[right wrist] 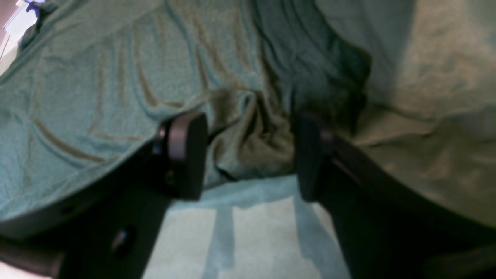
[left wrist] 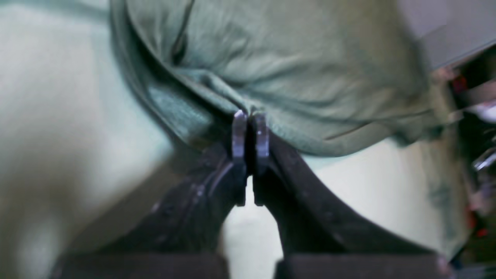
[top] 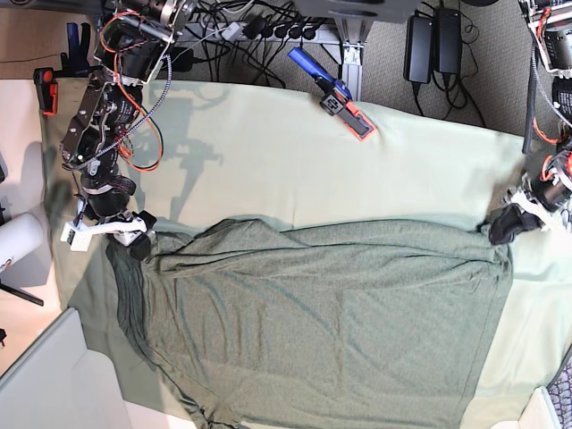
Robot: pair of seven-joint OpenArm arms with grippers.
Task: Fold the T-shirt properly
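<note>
Across the table cloth [top: 268, 170], a pale mint sheet with a soft, faintly napped surface, the T-shirt [top: 322, 322] is spread wide and mostly flat, reaching from the base view's left side to its right and running off the bottom edge. Its knit is seen as a dark heathered olive-green, fine-grained and matte, broken by shallow diagonal creases over the body and by thicker bunched folds along its left side. One upper corner is gathered into a ridge at the left gripper [left wrist: 250, 130], whose thin grey-edged tips are clenched together on a pinch of the fabric; the hem is drawn up into a taut peak there, with wrinkles fanning away from it. At the opposite upper corner the right gripper [right wrist: 250, 155] is set with its broad, dark, rounded pads [right wrist: 188, 155] held apart, released, a crumpled lump of cloth lying between them without being pressed. Long soft ripples are shown running across the shirt behind those pads. Near the cloth's far edge a blue and orange tool [top: 335, 94] is laid at an angle.
</note>
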